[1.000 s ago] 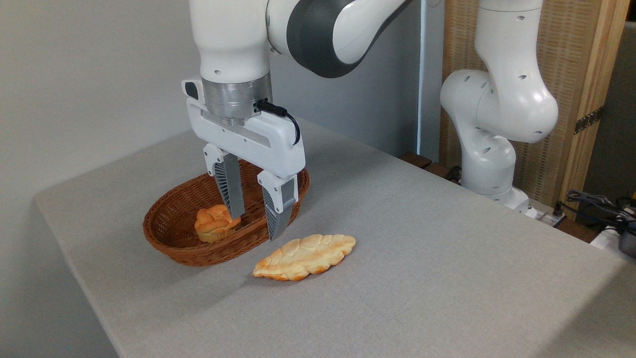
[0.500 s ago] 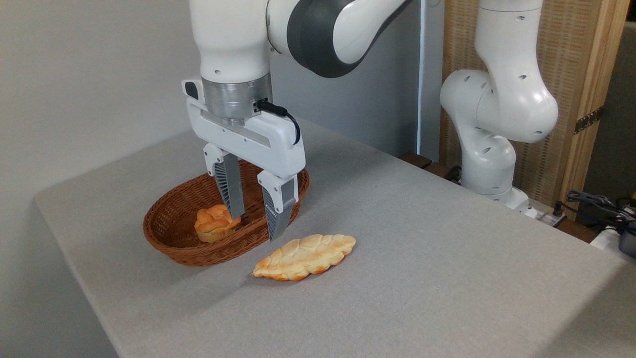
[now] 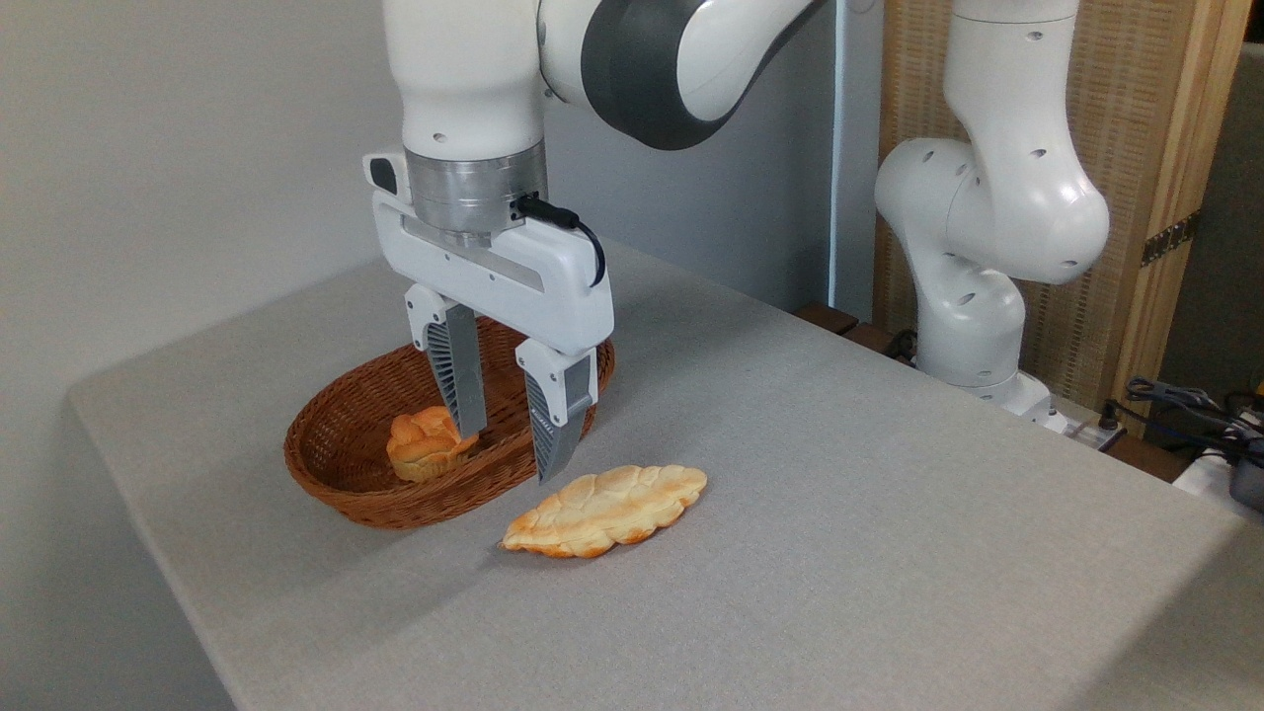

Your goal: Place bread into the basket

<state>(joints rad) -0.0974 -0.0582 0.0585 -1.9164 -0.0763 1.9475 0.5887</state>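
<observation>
From the fixed camera, we see the claw [image 3: 506, 449] hanging over the near side of the basket [image 3: 341, 479], fingers parted with nothing between them, one finger tip in front of the small bun [image 3: 425, 446] lying inside. The bread [image 3: 604, 509] lies flat on the grey table [image 3: 839, 513], just beside the basket's rim and outside it. We judge the open claw suits a downward grab across the loaf's narrow width.

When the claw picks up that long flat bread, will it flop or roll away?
Probably neither. The bread holds its leaf shape and lies flat on the table, so it looks stiff and unlikely to roll. It looks thin, so it is probably light. Its bumpy, lobed edges may make it tilt in the open claw.
</observation>
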